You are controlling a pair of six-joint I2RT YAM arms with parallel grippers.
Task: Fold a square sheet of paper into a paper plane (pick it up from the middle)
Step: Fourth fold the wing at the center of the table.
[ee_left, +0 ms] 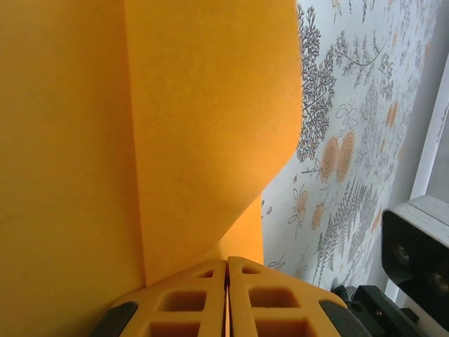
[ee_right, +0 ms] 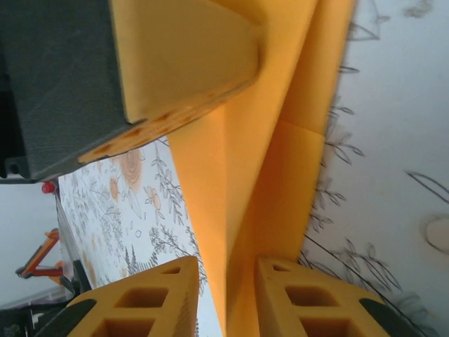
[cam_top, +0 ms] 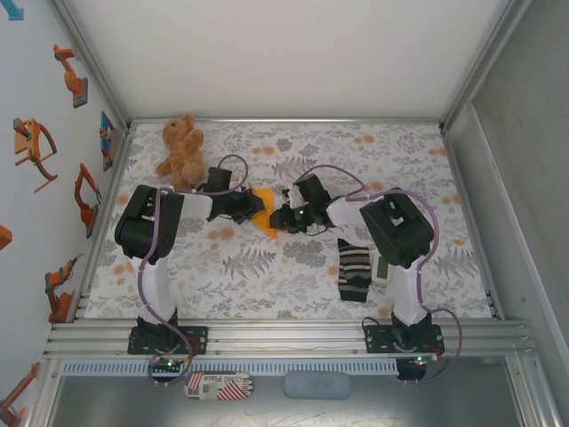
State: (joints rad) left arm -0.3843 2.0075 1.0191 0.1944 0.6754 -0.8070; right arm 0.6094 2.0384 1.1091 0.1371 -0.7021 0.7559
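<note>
The orange-yellow sheet of paper (cam_top: 264, 220), folded into layered flaps with a centre crease, hangs between the two arms at mid-table. My left gripper (cam_top: 250, 206) is shut on it; in the left wrist view its pads (ee_left: 227, 270) meet on the paper's edge and the folded sheet (ee_left: 175, 140) rises in front of them. My right gripper (cam_top: 281, 218) faces it from the right. In the right wrist view its jaws (ee_right: 228, 270) stand apart, open, with the folded paper (ee_right: 266, 175) passing through the gap. The left gripper's finger (ee_right: 182, 63) presses the paper from above there.
A brown teddy bear (cam_top: 182, 151) sits at the back left. A black-and-white striped sock (cam_top: 354, 271) and a small white device (cam_top: 382, 267) lie by the right arm. The floral table cover (cam_top: 267, 276) ends at a metal rail in front.
</note>
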